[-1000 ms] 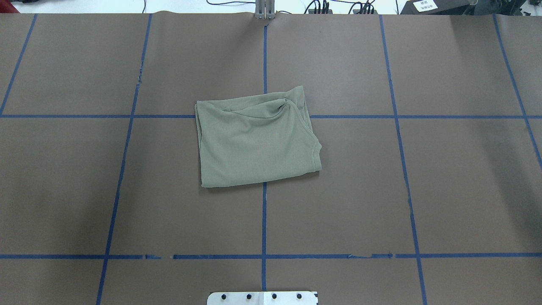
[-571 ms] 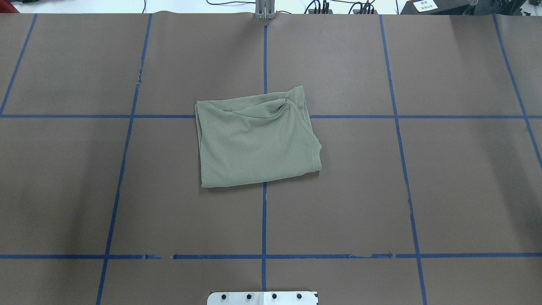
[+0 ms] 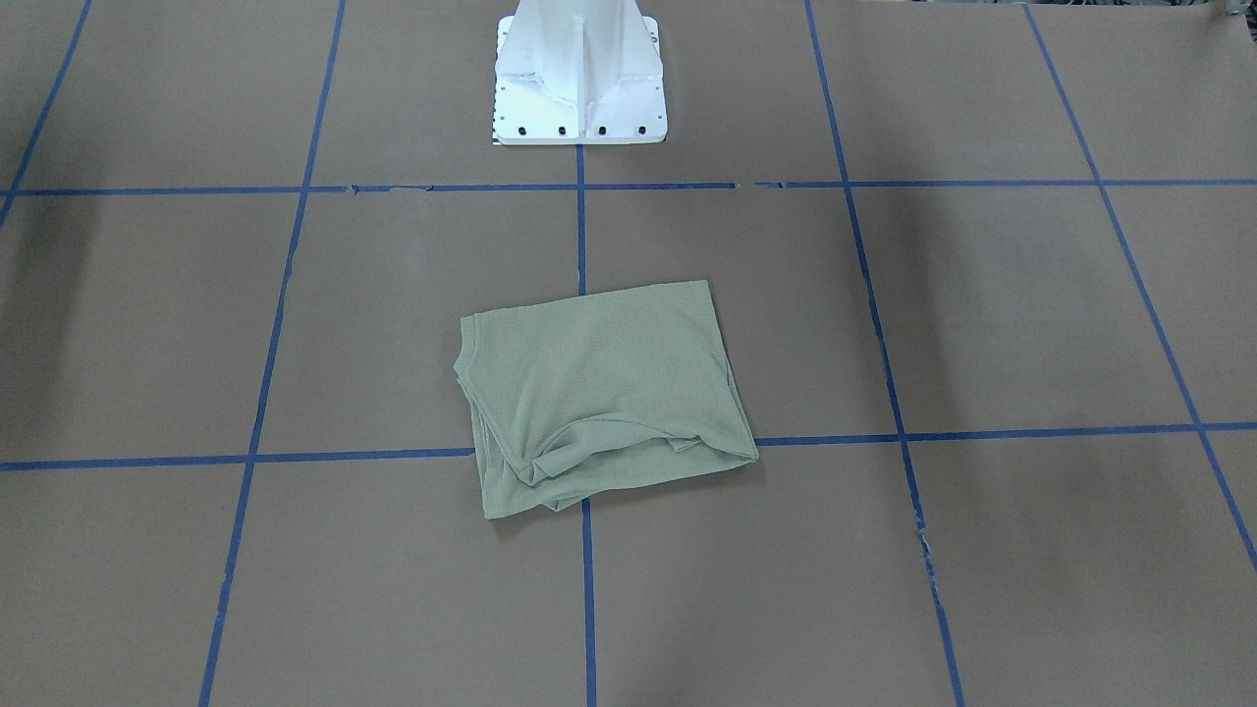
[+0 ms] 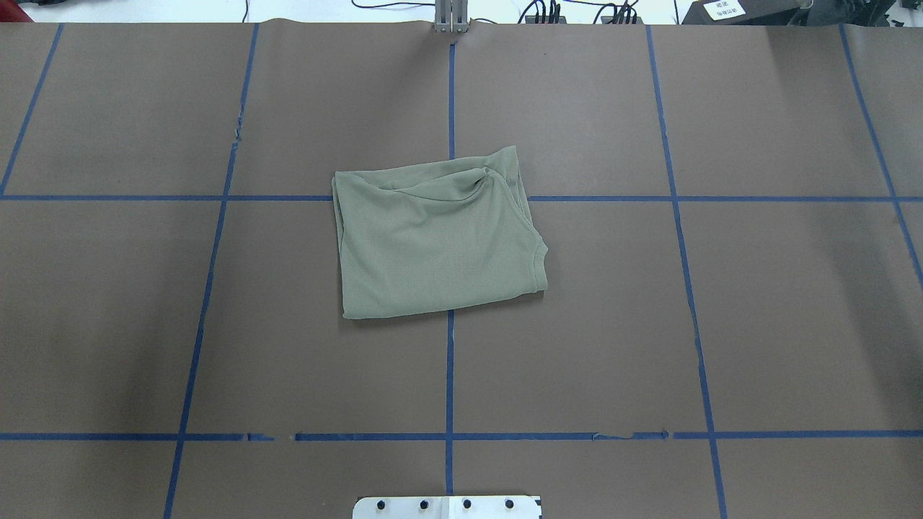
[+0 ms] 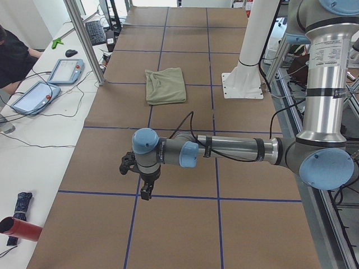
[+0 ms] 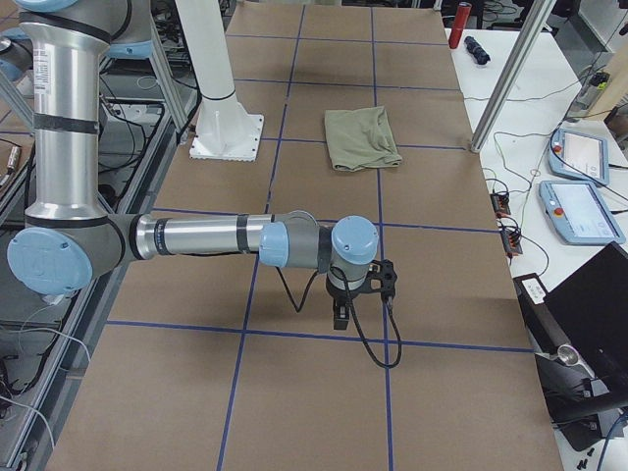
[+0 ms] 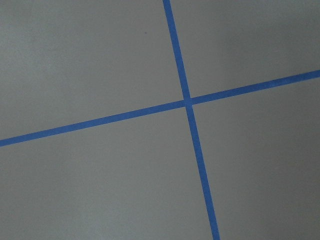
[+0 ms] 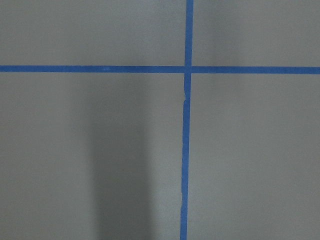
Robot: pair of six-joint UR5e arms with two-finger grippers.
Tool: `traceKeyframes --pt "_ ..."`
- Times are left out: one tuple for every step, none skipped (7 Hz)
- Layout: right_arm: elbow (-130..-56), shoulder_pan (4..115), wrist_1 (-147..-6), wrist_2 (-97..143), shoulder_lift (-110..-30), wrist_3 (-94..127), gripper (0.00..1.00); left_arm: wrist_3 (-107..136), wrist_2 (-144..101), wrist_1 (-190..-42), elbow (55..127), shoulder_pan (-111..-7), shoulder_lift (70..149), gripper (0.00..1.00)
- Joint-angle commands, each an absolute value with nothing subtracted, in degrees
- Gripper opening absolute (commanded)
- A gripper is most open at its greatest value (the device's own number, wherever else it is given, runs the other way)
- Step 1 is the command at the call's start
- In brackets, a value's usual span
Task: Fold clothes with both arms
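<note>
Lying folded near the middle of the counter [image 4: 757,324], the sage-green shirt [image 4: 436,238] forms a rough rectangle. It sits over a crossing of the blue tape [image 4: 450,375] lines that grid the brown surface. Its edge nearest the robot is smooth and flat. The far edge is bunched, with several layers gathered into soft creases toward the far right corner (the front-facing view shows this gathering most clearly). A stitched hem runs down the shirt's right side in the overhead view. The white pedestal [image 3: 579,79] stands on the counter at the robot's side, well apart from the shirt.

The left arm [image 5: 235,150] stretches out low over the counter's left end with its forearm about level. The left tool [image 5: 146,190] hangs pointing down above the surface near a tape line, well apart from the shirt. The right arm [image 6: 196,237] reaches out in much the same way over the opposite end, and the right tool [image 6: 340,316] also points down close to a tape line. Each tool shows only in a side view, so I cannot tell whether its fingers are apart or together. Both wrist cameras look straight onto brown counter and a tape crossing.

Along the counter's far side, a grey control tablet [image 5: 66,71] lies on a white surface. A person [image 5: 14,56] in dark clothing sits at the edge of the left side view.
</note>
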State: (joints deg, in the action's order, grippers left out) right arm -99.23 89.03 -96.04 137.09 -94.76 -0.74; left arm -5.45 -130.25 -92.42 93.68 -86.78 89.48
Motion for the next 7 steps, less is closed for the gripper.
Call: traceKeyframes --pt "-99.14 89.03 -95.89 136.67 -96.58 -1.14 1.0 -5.45 -130.34 -90.18 94.83 -87.01 89.56 1.0" --pt "-99.23 89.38 -95.8 136.58 -96.68 -1.06 1.0 -5.45 -130.43 -90.18 94.75 -87.01 89.56 1.0" --pt "-99.4 89.65 -95.8 136.67 -96.68 -0.71 1.0 -5.45 -131.65 -90.18 94.57 -87.01 89.47 1.0" --pt "-99.49 89.82 -95.8 136.67 -96.59 -0.7 1.0 -5.45 -131.83 -90.26 94.4 -87.01 89.47 1.0" --pt "-99.49 89.91 -95.8 136.67 -96.5 -0.62 1.0 -5.54 -131.84 -90.35 94.39 -87.01 89.39 1.0" --pt "-99.49 89.91 -95.8 136.67 -96.42 -0.62 1.0 -5.54 -131.84 -90.44 94.39 -87.01 89.3 1.0" --pt "-99.58 89.91 -95.8 136.67 -96.42 -0.62 1.0 -5.45 -131.84 -90.53 94.31 -87.01 89.38 1.0"
